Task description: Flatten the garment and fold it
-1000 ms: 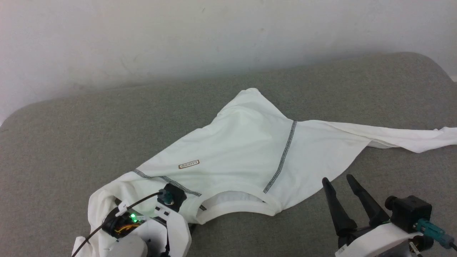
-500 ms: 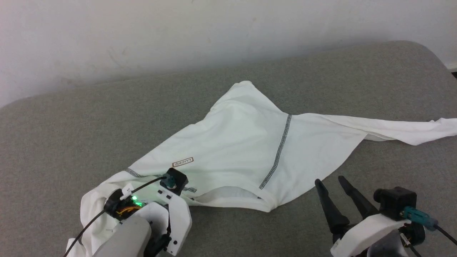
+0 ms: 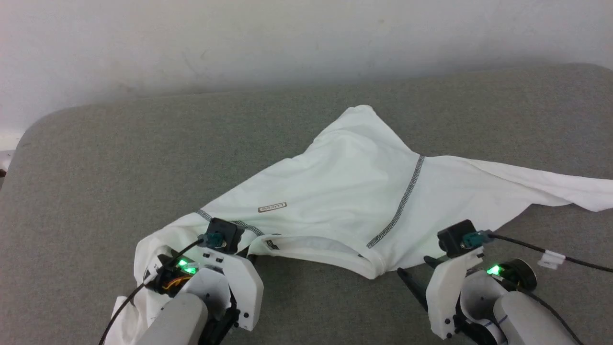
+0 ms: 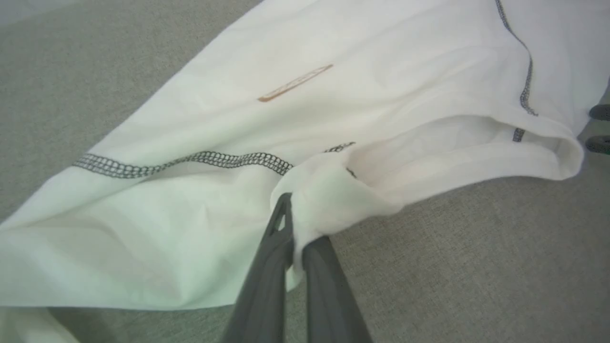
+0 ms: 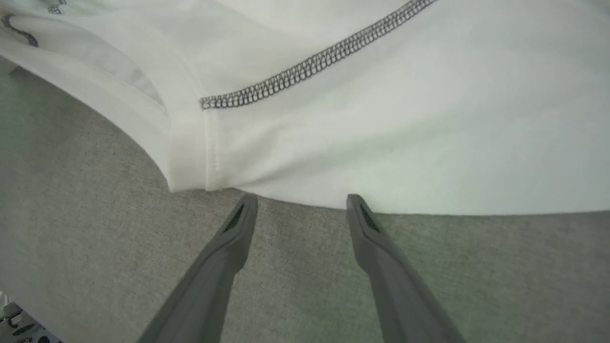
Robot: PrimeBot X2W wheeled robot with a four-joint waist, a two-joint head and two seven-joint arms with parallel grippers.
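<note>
A: What is the shirt [image 3: 345, 191] lying on?

B: It is lying spread over a grey fabric surface [image 3: 119, 158] with rounded corners, chest up, its collar [image 3: 330, 257] facing the robot. A pale, scuffed wall [image 3: 239, 38] is rising just behind the surface.

A: And what are the grippers doing?

B: The left gripper [image 4: 296, 224] is pinching a bunch of white cloth at the collar's left end, just below the grey seam [image 4: 190, 159], fingers pressed together on it. The right gripper [image 5: 301, 206] is holding its fingers wide apart over bare surface, with the tips sitting at the shirt's near edge beside the collar's other end and gripping nothing.

A: Are those tips touching the cloth?

B: I cannot tell; they are sitting right at the edge.

A: What is being hidden or cut off?

B: In the head view the left wrist is covering most of its own fingers. The left arm is lying over crumpled cloth, and I cannot make out a sleeve in it. The other sleeve [image 3: 550, 187] is running off the right edge, so its cuff is cut off. The logo [image 3: 272, 207] is showing lettering too small to read.
</note>
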